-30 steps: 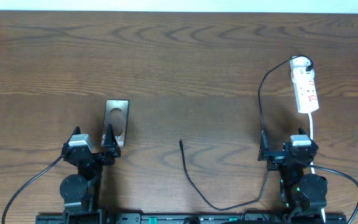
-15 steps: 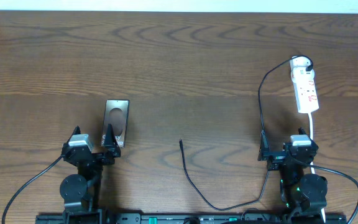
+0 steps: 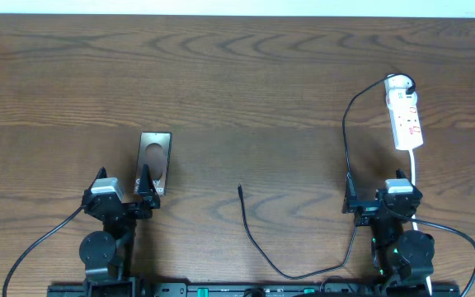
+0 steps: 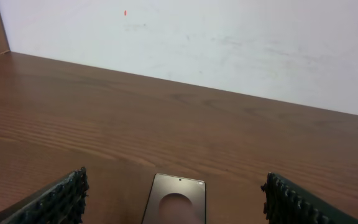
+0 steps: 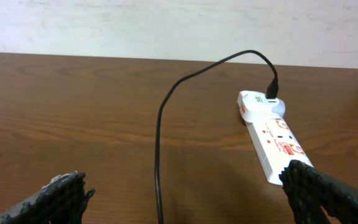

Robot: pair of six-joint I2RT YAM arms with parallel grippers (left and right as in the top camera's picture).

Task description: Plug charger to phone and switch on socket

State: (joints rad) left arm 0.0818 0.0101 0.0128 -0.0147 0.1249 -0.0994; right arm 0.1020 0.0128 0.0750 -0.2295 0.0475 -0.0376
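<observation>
Wooden table (image 3: pixel 237 82), glossy dark phone (image 3: pixel 154 153)

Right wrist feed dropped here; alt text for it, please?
White socket strip lies at right on the wooden table, the black charger cable plugged into a white adapter at its far end, looping left then toward the camera. Open fingers frame the bottom corners, empty.

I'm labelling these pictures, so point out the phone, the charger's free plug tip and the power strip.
phone (image 3: pixel 155 155), overhead view, middle of its dark face.
charger plug tip (image 3: pixel 240 190), overhead view, free end of the black cable.
power strip (image 5: pixel 276 140), right wrist view, middle of its white top.
</observation>
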